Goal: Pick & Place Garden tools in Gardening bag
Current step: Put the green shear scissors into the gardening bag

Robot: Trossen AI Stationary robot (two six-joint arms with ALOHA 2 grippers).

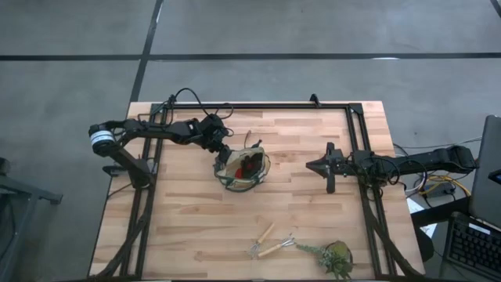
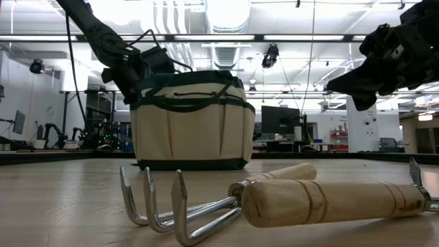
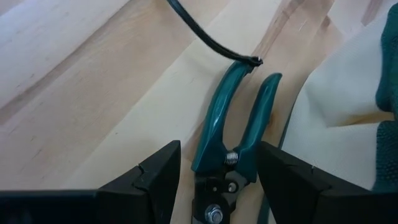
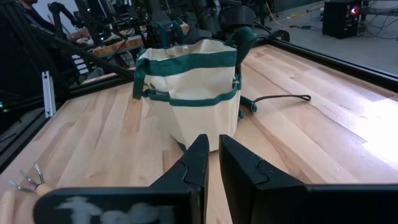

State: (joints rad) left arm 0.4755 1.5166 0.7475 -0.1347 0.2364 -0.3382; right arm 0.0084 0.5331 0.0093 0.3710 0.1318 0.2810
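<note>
The tan gardening bag [image 1: 243, 168] with a dark green rim stands upright at mid table; a red-and-black bundle [image 1: 249, 163] lies inside it. Green-handled pruning shears [image 3: 233, 134] lie on the wood by the bag's far side, a black cord [image 3: 205, 37] at their handle tips. My left gripper [image 3: 217, 180] is open above them, one finger on each side of the pivot. My right gripper [image 4: 213, 168] hovers right of the bag, fingers together and empty. Two wooden-handled rake tools [image 1: 270, 241] lie flat near the front edge.
A green leafy plant clump [image 1: 333, 257] lies at the front right, next to the rakes. A black frame rail [image 1: 258, 106] runs around the table's far and side edges. Bare wood lies between the bag and the rakes [image 2: 309, 202].
</note>
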